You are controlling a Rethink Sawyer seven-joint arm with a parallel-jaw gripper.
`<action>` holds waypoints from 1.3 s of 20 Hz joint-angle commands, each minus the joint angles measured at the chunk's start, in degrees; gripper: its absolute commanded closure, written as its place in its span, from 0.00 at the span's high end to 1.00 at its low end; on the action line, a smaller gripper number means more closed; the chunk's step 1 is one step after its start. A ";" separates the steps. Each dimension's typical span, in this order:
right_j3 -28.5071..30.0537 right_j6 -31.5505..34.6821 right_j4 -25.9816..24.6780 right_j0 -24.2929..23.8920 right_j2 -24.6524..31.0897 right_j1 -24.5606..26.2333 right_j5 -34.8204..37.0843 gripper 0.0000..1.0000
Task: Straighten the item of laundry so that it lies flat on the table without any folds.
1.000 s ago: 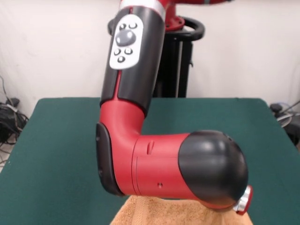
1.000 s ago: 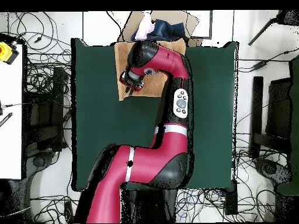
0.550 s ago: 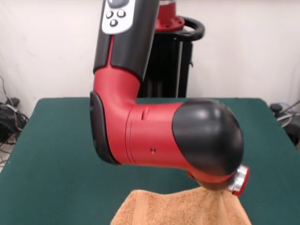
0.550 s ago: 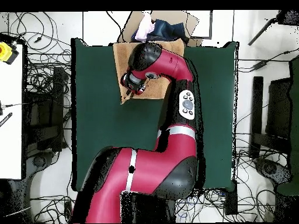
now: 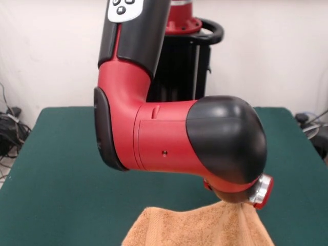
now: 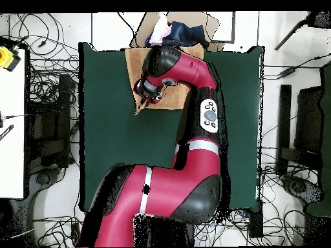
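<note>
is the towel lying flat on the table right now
No, in the front view the towel rises to a peak under the arm's end, lifted off the green table rather than lying flat.

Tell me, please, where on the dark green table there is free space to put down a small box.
The dark green felt table is bare along the overhead picture's left side, below the orange-tan terry towel, and along its right side beyond the red and black arm. It is crowded at the top edge, where the gripper meets the towel.

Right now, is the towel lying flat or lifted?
Lifted in part: the towel peaks up to the hand; whether the hand is shut on it is hidden.
</note>
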 commanded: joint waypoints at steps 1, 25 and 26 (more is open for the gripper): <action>1.13 -3.38 -2.36 -0.50 5.09 4.77 4.24 0.00; 38.08 -4.06 2.36 -2.98 7.36 -15.46 -5.63 0.00; 38.88 -3.98 2.35 -3.00 7.40 -16.31 -5.52 0.00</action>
